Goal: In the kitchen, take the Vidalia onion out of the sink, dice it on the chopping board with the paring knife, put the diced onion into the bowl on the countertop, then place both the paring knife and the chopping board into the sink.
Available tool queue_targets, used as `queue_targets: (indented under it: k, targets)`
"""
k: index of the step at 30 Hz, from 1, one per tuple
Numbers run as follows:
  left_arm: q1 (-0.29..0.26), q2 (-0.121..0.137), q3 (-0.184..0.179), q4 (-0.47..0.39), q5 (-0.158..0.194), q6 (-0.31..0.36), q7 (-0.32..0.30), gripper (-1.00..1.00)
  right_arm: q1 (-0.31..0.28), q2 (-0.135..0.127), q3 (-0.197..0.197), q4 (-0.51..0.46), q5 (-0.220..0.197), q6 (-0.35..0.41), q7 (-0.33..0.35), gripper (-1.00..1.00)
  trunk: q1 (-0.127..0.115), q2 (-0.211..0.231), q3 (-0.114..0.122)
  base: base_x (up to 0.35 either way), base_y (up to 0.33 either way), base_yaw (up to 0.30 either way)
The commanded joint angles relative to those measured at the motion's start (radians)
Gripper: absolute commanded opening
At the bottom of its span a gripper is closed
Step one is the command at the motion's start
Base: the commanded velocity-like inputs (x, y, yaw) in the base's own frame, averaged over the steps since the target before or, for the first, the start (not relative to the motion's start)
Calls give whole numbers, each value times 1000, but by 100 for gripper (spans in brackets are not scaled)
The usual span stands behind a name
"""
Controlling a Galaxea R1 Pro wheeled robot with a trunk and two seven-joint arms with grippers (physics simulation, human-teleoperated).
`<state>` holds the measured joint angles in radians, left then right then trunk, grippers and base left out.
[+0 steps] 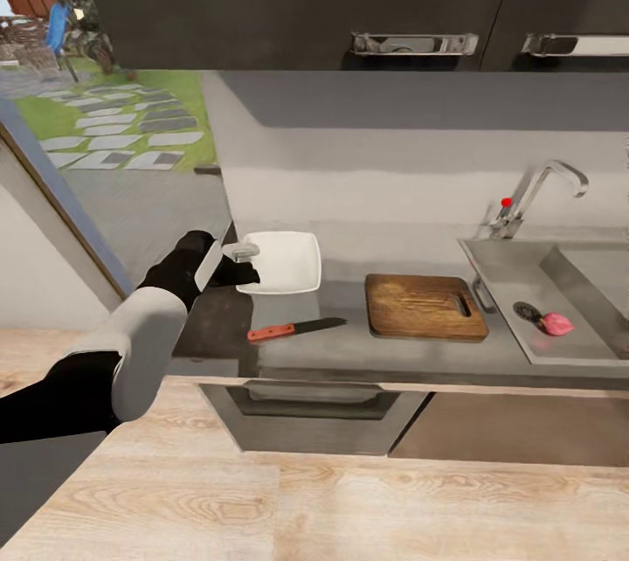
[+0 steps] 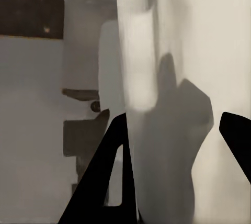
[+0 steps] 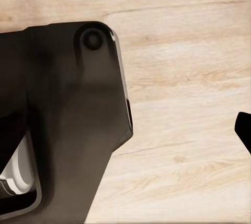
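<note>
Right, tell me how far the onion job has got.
Done: nothing shows as finished. The Vidalia onion lies whole in the sink beside the drain. The chopping board is bare, and the paring knife lies on the countertop.

In hand: the left gripper is at the left rim of the empty bowl; whether it grips is unclear.

Left: fetching the onion, dicing, filling the bowl, putting knife and board in the sink.

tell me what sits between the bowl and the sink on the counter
In the head view, the chopping board lies between the bowl and the sink.
</note>
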<state>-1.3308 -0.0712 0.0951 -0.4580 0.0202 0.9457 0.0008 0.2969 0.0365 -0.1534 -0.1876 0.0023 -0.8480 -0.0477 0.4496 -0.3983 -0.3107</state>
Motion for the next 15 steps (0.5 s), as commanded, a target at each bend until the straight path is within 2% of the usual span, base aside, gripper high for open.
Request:
queue_targets:
  k: [1,7,15]
  targets:
    - [-1,-1,6,-1,3,5,1,-100,1,0,1,-2,1,0,-4,100,0,-2,-2,-40,0,0]
    - [-1,6,6,2,3,5,1,-100,1,0,1,-2,1,0,-4,100,0,-2,-2,-11,25,0]
    - [-1,15,6,4,4,5,1,-100,1,2,2,-2,1,37,-2,100,0,-2,-2,-1,190,0]
